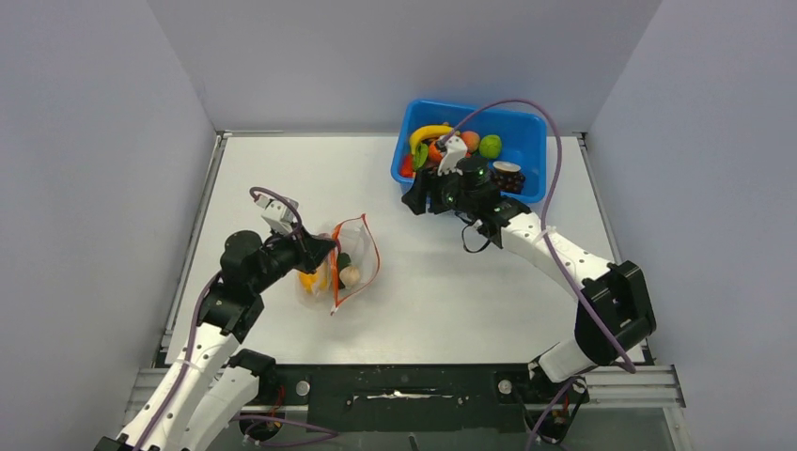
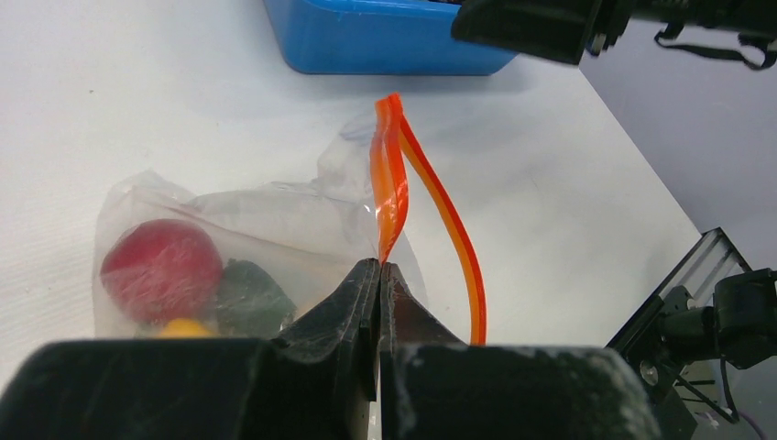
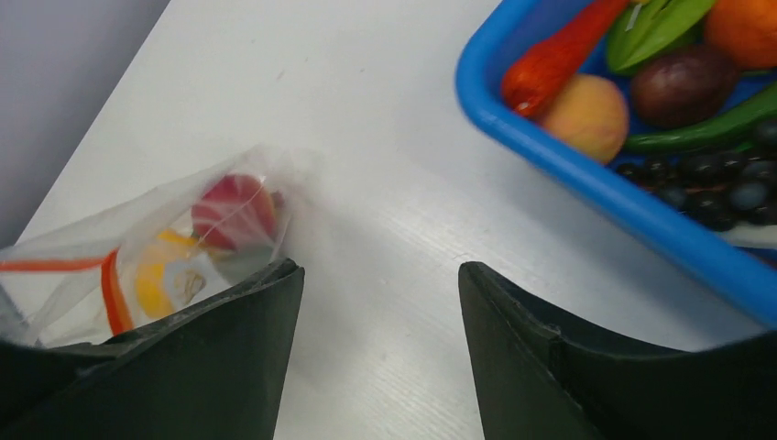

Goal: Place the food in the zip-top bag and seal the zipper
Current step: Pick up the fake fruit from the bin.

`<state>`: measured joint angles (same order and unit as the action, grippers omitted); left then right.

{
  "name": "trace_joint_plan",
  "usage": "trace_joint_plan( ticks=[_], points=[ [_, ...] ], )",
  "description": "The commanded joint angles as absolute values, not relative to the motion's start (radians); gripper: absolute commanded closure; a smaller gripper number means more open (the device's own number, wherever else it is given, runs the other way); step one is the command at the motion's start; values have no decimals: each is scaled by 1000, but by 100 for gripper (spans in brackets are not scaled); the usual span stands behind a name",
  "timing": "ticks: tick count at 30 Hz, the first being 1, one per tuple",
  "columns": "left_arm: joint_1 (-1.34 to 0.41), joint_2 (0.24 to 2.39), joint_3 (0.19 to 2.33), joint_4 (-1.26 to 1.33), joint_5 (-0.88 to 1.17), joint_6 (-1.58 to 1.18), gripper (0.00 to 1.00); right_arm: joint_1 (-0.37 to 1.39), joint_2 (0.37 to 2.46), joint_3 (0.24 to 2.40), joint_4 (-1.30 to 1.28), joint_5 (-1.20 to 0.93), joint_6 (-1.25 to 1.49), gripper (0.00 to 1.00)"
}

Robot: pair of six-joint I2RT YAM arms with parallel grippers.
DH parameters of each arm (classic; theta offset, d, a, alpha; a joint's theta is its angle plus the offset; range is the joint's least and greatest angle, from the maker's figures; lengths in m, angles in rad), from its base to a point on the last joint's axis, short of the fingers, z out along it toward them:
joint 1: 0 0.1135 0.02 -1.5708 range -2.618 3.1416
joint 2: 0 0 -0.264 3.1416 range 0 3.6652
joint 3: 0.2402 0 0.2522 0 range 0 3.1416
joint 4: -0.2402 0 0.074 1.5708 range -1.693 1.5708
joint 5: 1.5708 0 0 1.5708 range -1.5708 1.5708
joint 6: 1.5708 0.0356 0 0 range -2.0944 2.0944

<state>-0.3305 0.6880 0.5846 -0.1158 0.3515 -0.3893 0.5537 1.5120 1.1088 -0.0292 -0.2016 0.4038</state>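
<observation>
Orange-red zipper [image 2: 388, 188] | seemingly pinched between closed left jaws

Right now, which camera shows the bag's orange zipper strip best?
The left wrist view: the zipper strip fills the middle, its two halves parted, the left gripper pinching one. The top view shows a thin small loop; the right wrist view only a scrap at the edge.

No legible text or labels
</observation>
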Motion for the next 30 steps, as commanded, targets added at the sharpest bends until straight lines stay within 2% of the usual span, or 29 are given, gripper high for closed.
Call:
trace_joint_plan(
  ticks=[1, 8, 15, 24, 30],
  points=[
    [-333, 665, 590, -61, 370, -384, 100, 466, 1518, 1212, -20, -147, 333, 36],
    [-333, 658, 580, -60, 381, -376, 100, 332, 1655, 1364, -90, 30, 167, 35],
    [-332, 660, 580, -60, 387, -366, 100, 246, 1836, 1539, -133, 208, 46, 30],
    [-331, 657, 580, -58, 401, -364, 100, 145, 2089, 1806, -182, 219, 11, 18],
    [-330, 650, 580, -55, 397, -360, 100, 110, 2223, 1924, -150, 174, -10, 20]
  ],
)
